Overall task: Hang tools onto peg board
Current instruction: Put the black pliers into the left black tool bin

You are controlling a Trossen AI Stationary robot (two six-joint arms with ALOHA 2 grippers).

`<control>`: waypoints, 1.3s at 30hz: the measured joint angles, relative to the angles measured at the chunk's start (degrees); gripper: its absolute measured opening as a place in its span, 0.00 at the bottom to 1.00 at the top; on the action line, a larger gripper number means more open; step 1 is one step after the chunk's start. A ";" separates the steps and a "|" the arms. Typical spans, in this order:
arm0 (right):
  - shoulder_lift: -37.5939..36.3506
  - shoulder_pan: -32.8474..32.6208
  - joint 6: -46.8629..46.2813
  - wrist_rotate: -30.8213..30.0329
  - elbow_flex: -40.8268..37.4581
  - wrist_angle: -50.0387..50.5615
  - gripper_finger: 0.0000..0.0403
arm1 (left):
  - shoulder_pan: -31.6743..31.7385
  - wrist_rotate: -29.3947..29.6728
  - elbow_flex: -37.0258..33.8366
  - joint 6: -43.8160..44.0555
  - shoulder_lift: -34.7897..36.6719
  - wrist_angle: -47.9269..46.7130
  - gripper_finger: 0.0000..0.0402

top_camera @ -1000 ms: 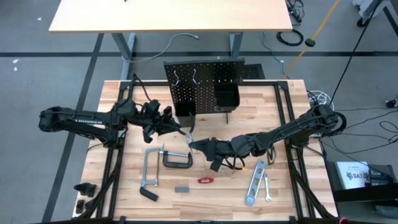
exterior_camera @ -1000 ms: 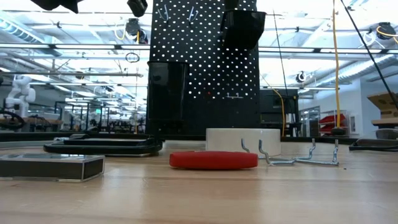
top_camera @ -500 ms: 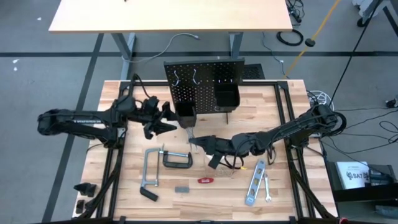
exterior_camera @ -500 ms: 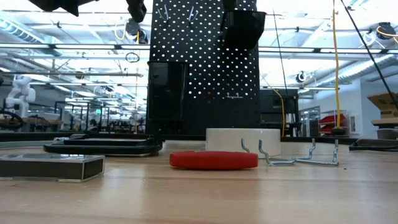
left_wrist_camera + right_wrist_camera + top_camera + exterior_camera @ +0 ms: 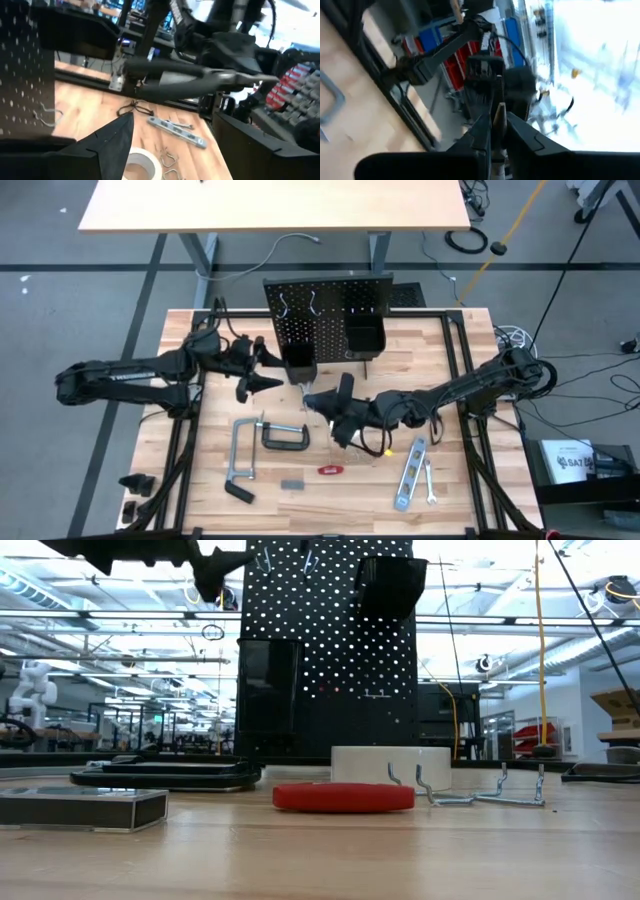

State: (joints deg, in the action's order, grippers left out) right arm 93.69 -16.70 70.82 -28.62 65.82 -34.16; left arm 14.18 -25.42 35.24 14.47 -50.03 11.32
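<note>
The black perforated peg board (image 5: 328, 315) stands upright at the table's far edge, carrying hooks and two box bins. Left gripper (image 5: 268, 372), fingers spread, hovers just left; right gripper (image 5: 312, 402) pinches pliers (image 5: 304, 397) before it.

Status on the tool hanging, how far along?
Done: nothing visibly hung; peg board hooks look bare. In hand: right end effector shut on a slim tool; left end effector open, empty. Left: hacksaw, C-clamp, level, wrench and tape roll on the table.
</note>
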 joint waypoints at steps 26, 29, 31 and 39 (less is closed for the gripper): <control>-0.03 17.74 -48.55 11.61 0.09 4.99 0.07 | -2.75 15.46 -0.02 -8.99 9.19 -11.22 0.69; -0.04 18.71 -51.65 14.15 0.13 5.22 0.07 | -2.76 15.47 -0.02 -8.95 9.19 -11.24 0.69; -0.04 18.96 -52.86 15.01 0.13 5.21 0.07 | -2.75 15.49 -0.02 -8.83 9.19 -11.22 0.69; -0.04 18.92 -54.79 15.50 0.13 5.58 0.07 | -2.76 15.51 -0.04 -8.86 9.19 -11.31 0.69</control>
State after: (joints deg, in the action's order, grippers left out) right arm 93.65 2.22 16.02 -13.12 65.95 -28.58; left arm 11.42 -9.91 35.20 5.61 -40.84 0.01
